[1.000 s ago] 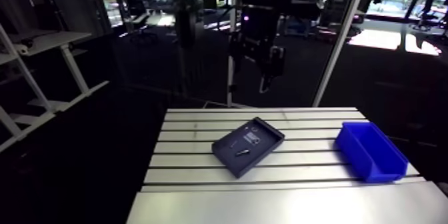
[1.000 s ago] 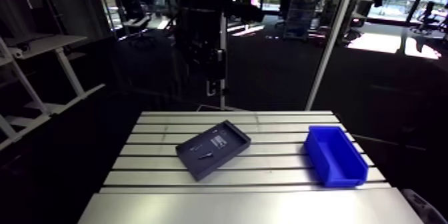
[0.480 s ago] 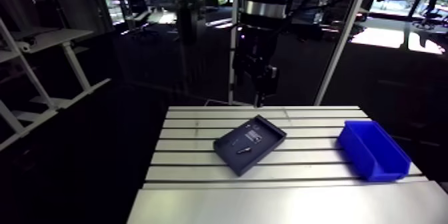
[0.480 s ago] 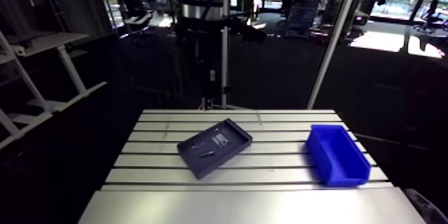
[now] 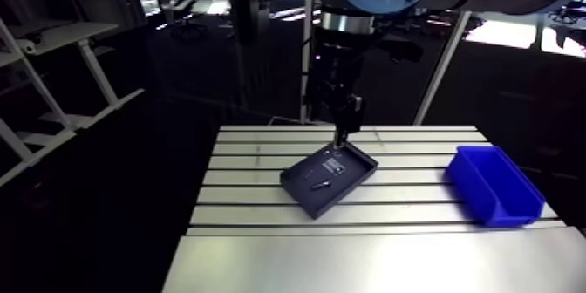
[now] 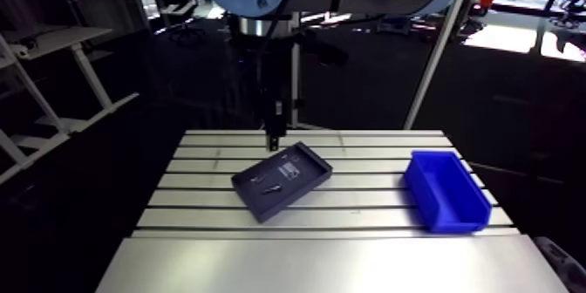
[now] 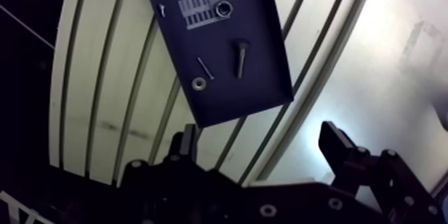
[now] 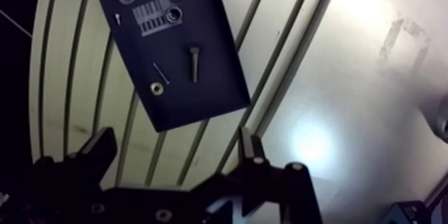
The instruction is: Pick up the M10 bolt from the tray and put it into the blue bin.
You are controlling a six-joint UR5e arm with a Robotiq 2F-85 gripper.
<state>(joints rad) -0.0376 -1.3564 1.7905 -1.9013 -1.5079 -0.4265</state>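
A slotted desk (image 5: 349, 262) is seen. A barcode label (image 7: 199, 10) is flanked by a nut (image 7: 224, 9) and a small screw (image 7: 162, 10). A thin pin (image 7: 205, 67) is laid just beside a washer (image 7: 199, 83).

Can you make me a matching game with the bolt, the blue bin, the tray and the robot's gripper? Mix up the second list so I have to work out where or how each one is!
Things:
1. bolt
2. blue bin
3. tray
4. gripper

Place or state:
A. open, holding nothing
B. dark, lying flat on the slotted table
C. lying inside the tray
D. standing apart from the tray, at one side of the slotted table

Pairs: 1-C, 2-D, 3-B, 4-A.
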